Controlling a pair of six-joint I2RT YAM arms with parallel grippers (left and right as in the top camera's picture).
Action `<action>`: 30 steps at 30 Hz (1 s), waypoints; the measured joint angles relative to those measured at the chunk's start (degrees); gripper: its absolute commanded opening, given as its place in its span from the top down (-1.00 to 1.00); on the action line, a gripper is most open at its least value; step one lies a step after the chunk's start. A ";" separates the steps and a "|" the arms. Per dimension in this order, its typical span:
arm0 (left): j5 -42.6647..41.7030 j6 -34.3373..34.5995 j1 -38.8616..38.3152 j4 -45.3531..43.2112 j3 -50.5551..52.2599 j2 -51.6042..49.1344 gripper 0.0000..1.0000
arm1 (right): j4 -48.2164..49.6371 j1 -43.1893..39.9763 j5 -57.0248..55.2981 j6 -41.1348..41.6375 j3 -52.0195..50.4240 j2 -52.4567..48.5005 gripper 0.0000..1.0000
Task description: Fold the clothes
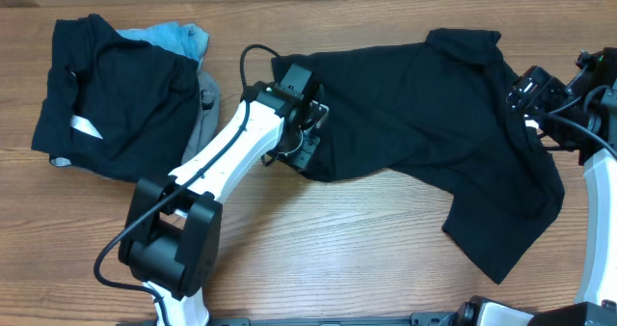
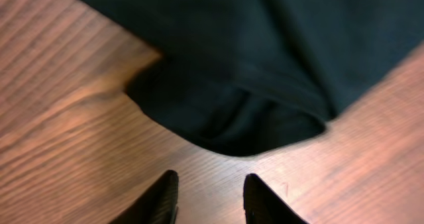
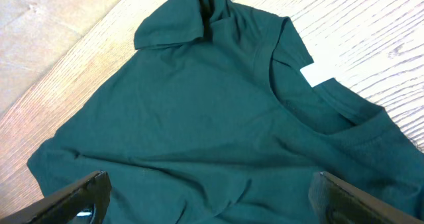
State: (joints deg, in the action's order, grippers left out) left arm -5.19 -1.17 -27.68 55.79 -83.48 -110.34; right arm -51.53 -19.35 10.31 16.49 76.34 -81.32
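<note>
Overhead: we are seeing the black T-shirt (image 1: 434, 104) lying crumpled and unfolded across the right half of the surface (image 1: 366, 249), well apart from the pile of other garments (image 1: 116, 104) at the left. The left arm (image 1: 231, 148) is reaching to the shirt's edge nearest that pile. The right arm (image 1: 598, 172) is sitting at the opposite edge.

Left wrist: the left fingers (image 2: 162, 199) are standing apart over bare wood, holding nothing, just short of a bunched hem.

Right wrist: the right fingers (image 3: 79, 197) are gaping wide above the chest, gripping nothing. The white tag (image 3: 317, 73) is showing at the neck.

Judgement: we are reading this as the spreading step, with 0 folds made. The next move is calling for 2 fresh edge pinches and an outward pull to flatten the cloth.
</note>
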 measured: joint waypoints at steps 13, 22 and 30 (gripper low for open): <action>1.42 -6.38 -0.63 -9.62 8.98 0.02 0.50 | -0.20 0.00 -0.02 -0.02 -0.02 0.00 -1.00; -7.04 -17.29 -0.74 -2.29 9.51 16.96 -1.00 | -0.85 0.00 0.00 -0.04 0.00 0.00 -1.00; -6.99 -15.67 -0.74 -22.51 27.82 19.96 -1.00 | -1.62 0.00 0.00 -0.02 -0.02 0.00 -1.00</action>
State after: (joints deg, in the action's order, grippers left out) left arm -12.19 -16.84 -28.42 33.28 -55.66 -90.39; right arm -53.15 -19.35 10.31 16.47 76.31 -81.32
